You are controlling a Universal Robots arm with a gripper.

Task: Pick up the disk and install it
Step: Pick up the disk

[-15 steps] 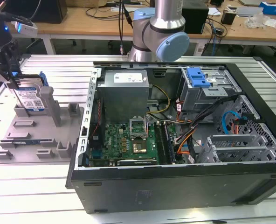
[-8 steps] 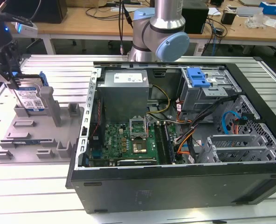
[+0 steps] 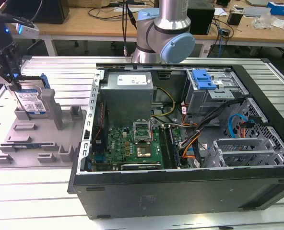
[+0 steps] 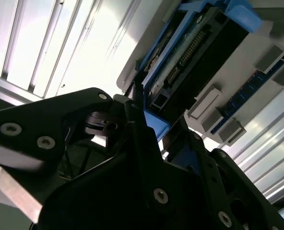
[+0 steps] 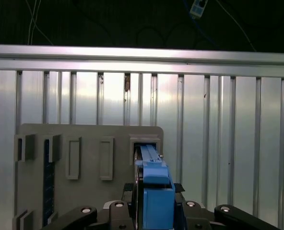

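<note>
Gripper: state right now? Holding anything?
Gripper: closed on the disk, which stands on edge in the grey holder.

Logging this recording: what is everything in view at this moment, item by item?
silver rectangular disk in blue plastic carrier bracket: one, silver and blue, standing on edge in the tray
grey plastic fixture tray: one, grey, on the table, exterior view's left
open computer case: one, black, exterior view's right
grey metal power supply box: one, inside the case
small blue plastic latch panel: one, on the case's drive cage
green motherboard: one, case floor
slatted aluminium table: one, silver
robot arm: one, behind the case
gripper: one, black, at the disk's top
</note>
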